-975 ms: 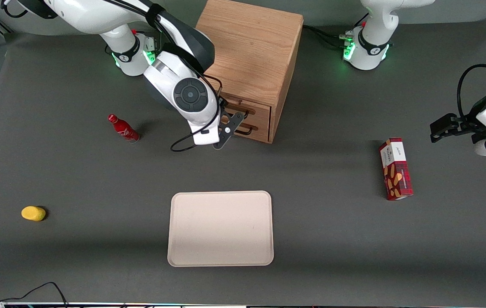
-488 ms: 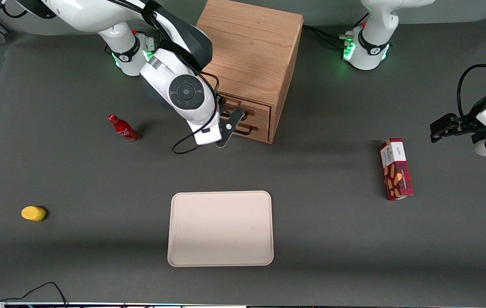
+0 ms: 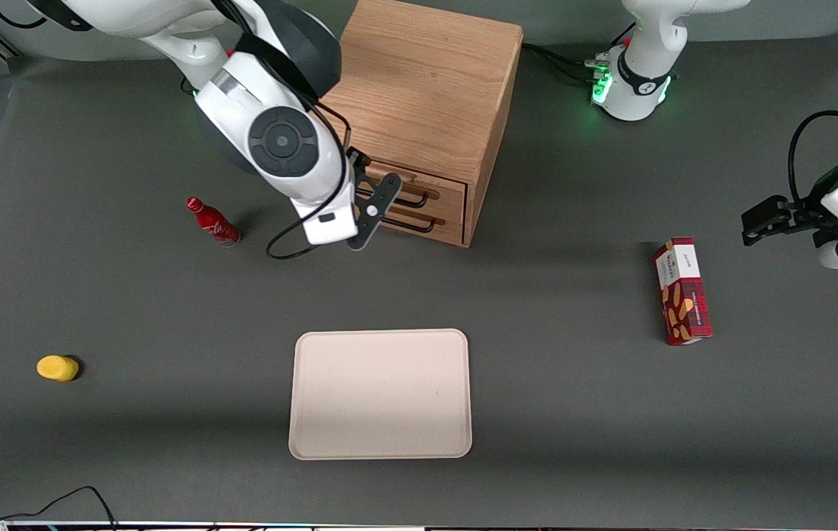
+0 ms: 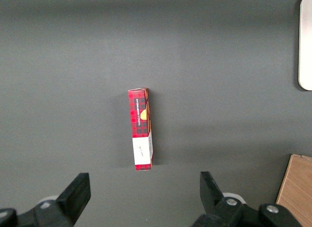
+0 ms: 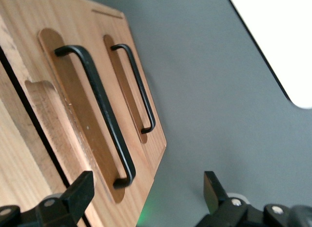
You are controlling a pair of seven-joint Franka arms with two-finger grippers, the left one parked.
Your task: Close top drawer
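Now the jaws (image 3: 371,210) hang wide apart just before the top drawer (image 5: 73,119), untouching.

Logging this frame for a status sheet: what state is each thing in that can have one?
top drawer: pushed in, front level with the lower drawer's.
lower drawer: shut.
gripper: open, holding nothing, in front of the drawers, touching neither handle.
red bottle: standing upright, cap on.
biscuit box: on its long narrow side, closed.
tray: flat on the table, nothing on it.

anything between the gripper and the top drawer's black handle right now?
Nothing. In the right wrist view the open gripper sits just in front of the top drawer of the light-oak wooden cabinet, with only air before its black wire handle.
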